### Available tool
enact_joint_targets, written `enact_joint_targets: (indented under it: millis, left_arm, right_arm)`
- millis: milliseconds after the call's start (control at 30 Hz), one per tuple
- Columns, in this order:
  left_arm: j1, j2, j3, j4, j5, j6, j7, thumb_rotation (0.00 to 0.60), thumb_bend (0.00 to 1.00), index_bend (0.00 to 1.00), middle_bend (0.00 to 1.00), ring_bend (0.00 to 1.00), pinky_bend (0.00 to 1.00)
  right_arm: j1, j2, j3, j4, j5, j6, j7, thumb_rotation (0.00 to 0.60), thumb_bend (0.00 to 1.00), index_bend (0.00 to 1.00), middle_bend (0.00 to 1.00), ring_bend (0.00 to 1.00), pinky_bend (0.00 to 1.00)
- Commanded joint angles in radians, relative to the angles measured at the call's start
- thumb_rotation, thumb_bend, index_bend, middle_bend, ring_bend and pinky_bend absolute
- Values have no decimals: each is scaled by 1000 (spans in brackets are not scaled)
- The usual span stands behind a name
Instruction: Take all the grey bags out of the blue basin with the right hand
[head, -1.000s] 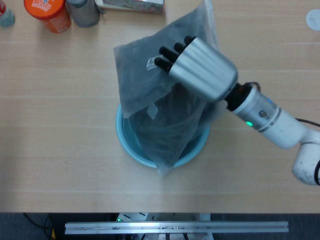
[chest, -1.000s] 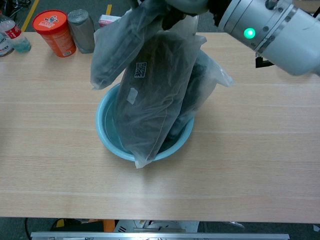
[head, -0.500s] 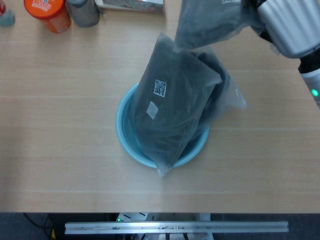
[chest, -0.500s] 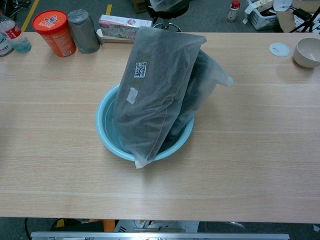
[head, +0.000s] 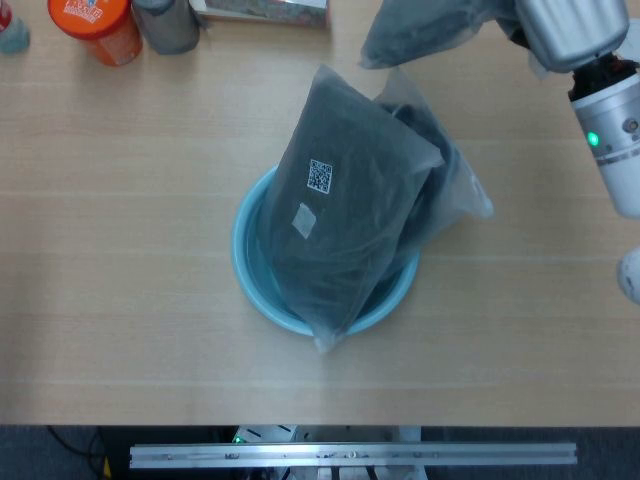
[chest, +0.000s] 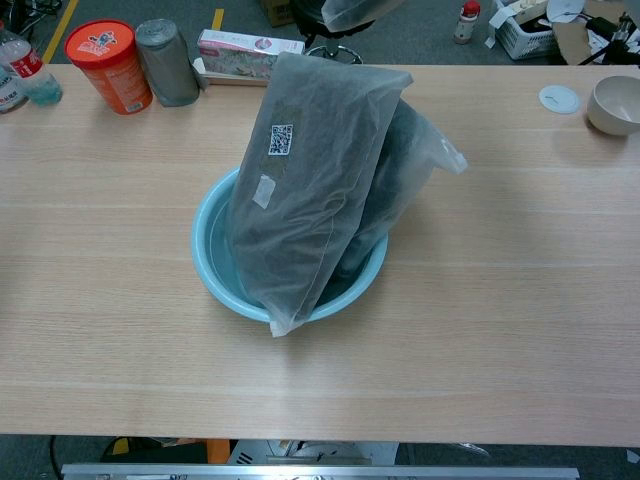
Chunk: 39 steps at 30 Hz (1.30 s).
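A light blue basin (head: 245, 272) (chest: 205, 252) stands mid-table. A large grey bag (head: 340, 215) (chest: 300, 190) with a QR label leans upright in it, its top sticking far above the rim. A second grey bag (head: 445, 190) (chest: 412, 150) leans behind it to the right. At the top right of the head view my right hand (head: 570, 25) holds a third grey bag (head: 430, 30) high over the table's far side. Only that bag's lower end (chest: 355, 10) shows in the chest view. My fingers are hidden. No left hand shows.
An orange-lidded tub (chest: 108, 65), a grey canister (chest: 165, 60), a plastic bottle (chest: 25, 65) and a pink box (chest: 250, 43) line the far left edge. A beige bowl (chest: 612, 103) and a white lid (chest: 558, 97) sit at the far right.
My right hand has lifted one grey bag off the pile, up and to the right, away from the basin. The two bags in the basin have stayed put.
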Motion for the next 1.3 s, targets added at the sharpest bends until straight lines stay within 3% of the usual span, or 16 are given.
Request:
enact_joint_targets:
  millis: [33, 267, 333, 433, 500, 567, 667, 867, 1100, 1300]
  left_arm:
    - [0, 1, 0, 0, -2, -1, 2, 600, 233, 305, 283, 242, 245]
    - [-2, 0, 0, -4, 0, -3, 7, 600, 234, 305, 283, 242, 245]
    - [-2, 1, 1, -5, 1, -4, 8, 600, 233, 305, 283, 242, 245]
    - [-1, 1, 0, -3, -1, -2, 7, 600, 234, 305, 283, 242, 245]
    - [0, 1, -1, -2, -3, -2, 6, 600, 233, 305, 283, 242, 245]
    - [-1, 0, 0, -2, -3, -3, 6, 600, 233, 305, 283, 242, 245]
    - [-1, -3, 1, -1, -3, -5, 6, 600, 233, 305, 283, 241, 245]
    - [-6, -6, -2, -2, 2, -7, 11, 600, 234, 305, 283, 242, 245]
    - [-4, -3, -2, -6, 1, -3, 12, 600, 234, 305, 283, 242, 245]
    - [8, 3, 0, -2, -10, 8, 7, 600, 234, 305, 282, 242, 245]
  right_arm:
    - [36, -62, 3, 82, 45, -39, -5, 600, 446, 908, 756, 761, 839]
    - [74, -156, -12, 207, 97, -99, -2, 600, 447, 908, 744, 757, 839]
    - [83, -180, -15, 235, 128, -123, -12, 600, 444, 852, 723, 741, 836]
    - [93, -177, -28, 223, 211, -187, -67, 600, 365, 596, 603, 598, 753]
    - [101, -160, -38, 196, 268, -219, -119, 600, 216, 350, 440, 411, 606]
    - [108, -141, -48, 161, 330, -240, -164, 600, 110, 179, 325, 289, 502]
    - [116, -109, -60, 109, 384, -256, -195, 600, 19, 20, 209, 191, 415]
    - [103, -25, -58, -21, 298, -257, -107, 600, 0, 0, 171, 169, 399]
    - [75, 86, -77, -182, 63, -259, 31, 600, 0, 0, 171, 169, 399]
    - [34, 192, -126, -296, -114, -262, 131, 600, 0, 0, 171, 169, 399]
